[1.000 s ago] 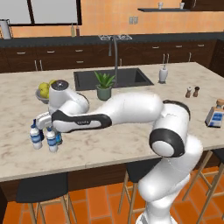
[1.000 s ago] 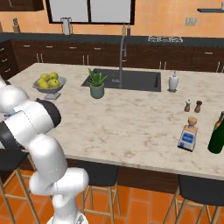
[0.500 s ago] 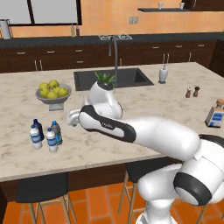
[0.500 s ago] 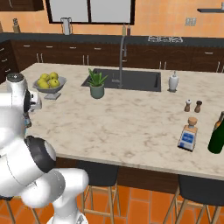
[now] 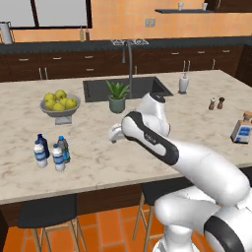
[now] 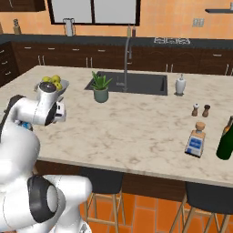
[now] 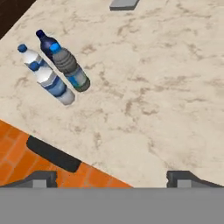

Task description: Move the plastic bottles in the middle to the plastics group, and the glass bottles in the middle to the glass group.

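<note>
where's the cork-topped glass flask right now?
The glass flask stands near the counter's right front edge, beside the dark green bottle, in front of the shakers.

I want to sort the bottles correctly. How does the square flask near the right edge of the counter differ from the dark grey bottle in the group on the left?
The square flask is square-bodied and wide with a tan cork top; the dark grey bottle is round and slim with a blue cap. The flask stands beside the dark green bottle; the grey bottle stands among three other small bottles. Both stand upright and carry blue labels.
</note>
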